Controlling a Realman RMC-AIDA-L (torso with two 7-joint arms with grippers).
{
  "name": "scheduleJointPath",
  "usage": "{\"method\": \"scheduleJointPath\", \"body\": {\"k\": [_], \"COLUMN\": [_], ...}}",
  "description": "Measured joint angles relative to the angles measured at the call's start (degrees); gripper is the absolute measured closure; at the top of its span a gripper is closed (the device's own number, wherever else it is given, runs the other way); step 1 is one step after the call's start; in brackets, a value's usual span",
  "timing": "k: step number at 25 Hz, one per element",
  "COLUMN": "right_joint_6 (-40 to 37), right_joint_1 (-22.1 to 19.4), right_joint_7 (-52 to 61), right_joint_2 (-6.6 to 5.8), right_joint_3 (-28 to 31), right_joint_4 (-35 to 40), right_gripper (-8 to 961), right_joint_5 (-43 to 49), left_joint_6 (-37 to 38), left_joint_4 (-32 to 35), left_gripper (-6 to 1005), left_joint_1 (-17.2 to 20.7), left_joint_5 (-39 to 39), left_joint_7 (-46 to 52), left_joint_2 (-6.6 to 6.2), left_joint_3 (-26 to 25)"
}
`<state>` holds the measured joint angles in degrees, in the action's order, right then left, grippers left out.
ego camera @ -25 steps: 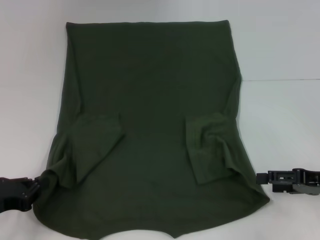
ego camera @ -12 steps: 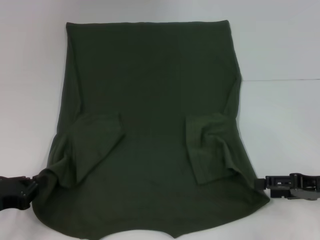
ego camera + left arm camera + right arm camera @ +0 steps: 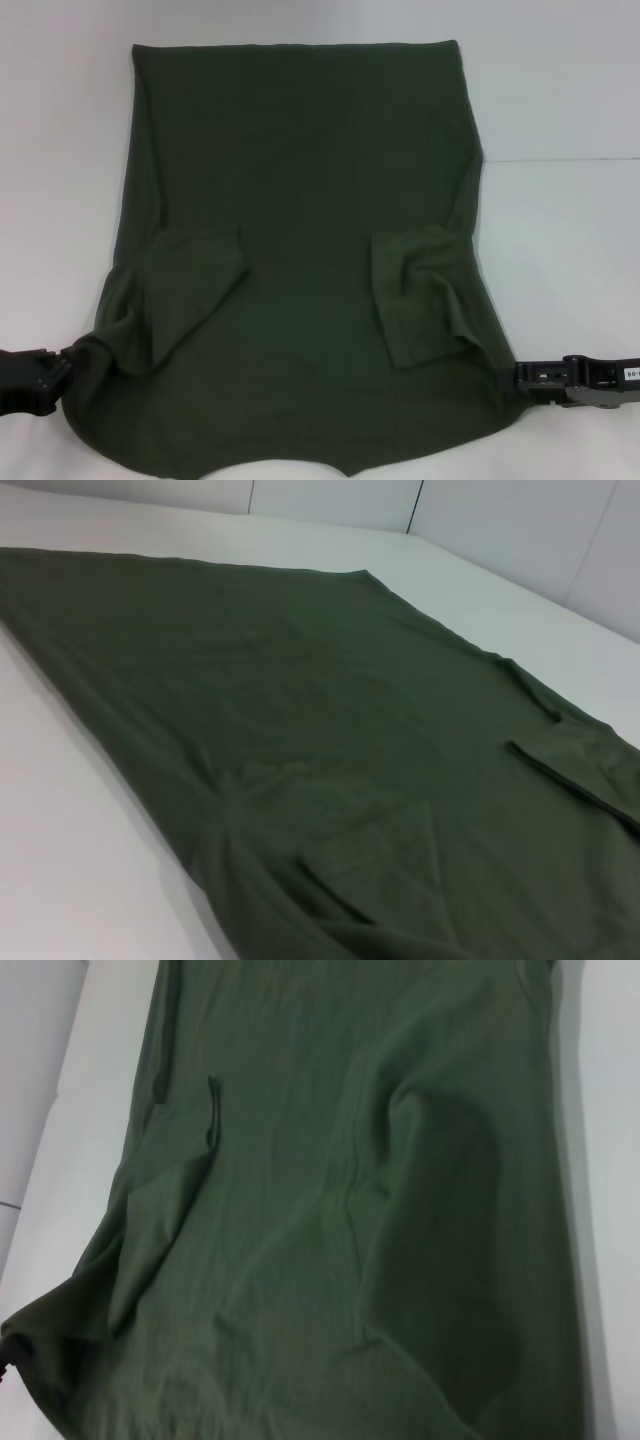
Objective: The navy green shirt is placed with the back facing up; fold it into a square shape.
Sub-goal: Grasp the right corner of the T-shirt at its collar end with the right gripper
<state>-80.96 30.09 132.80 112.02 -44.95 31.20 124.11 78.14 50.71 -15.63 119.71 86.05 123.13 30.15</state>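
The navy green shirt (image 3: 300, 250) lies spread flat on the white table, plain side up, with both sleeves folded inward onto the body. Its hem is at the far end and its neckline at the near edge. My left gripper (image 3: 52, 372) is at the near left shoulder corner, where the fabric bunches and lifts into it. My right gripper (image 3: 518, 377) lies low on the table against the shirt's near right corner. The left wrist view shows the shirt (image 3: 330, 760) stretching away. In the right wrist view the shirt (image 3: 350, 1220) fills the picture.
The white table (image 3: 560, 100) surrounds the shirt, with a seam line (image 3: 560, 159) running across on the right. White wall panels (image 3: 500, 520) stand beyond the table's far edge. The folded left sleeve (image 3: 190, 290) and folded right sleeve (image 3: 420, 290) form raised wrinkled patches.
My right gripper has moved toward me and inward along the shirt's right edge to its near corner. My left gripper has shifted slightly outward, with the fabric still bunched at it.
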Motion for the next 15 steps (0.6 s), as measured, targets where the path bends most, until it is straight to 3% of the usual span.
{"method": "scheduleJointPath", "body": {"k": [15], "right_joint_6": [-0.17], "right_joint_1": [-0.75], "right_joint_7": [1.23], "right_joint_2": [-0.64], "right_joint_3": [0.26], "right_joint_4": [0.00], "right_gripper": [72], "right_joint_5": [0.00], "left_joint_6": [-0.84], "left_joint_4": [-0.41], "left_gripper": [972], "left_joint_1": [-0.90], "left_joint_5": [0.00], "left_joint_7": [0.00], "left_joint_2": [-0.39], "left_joint_3": [0.00]}}
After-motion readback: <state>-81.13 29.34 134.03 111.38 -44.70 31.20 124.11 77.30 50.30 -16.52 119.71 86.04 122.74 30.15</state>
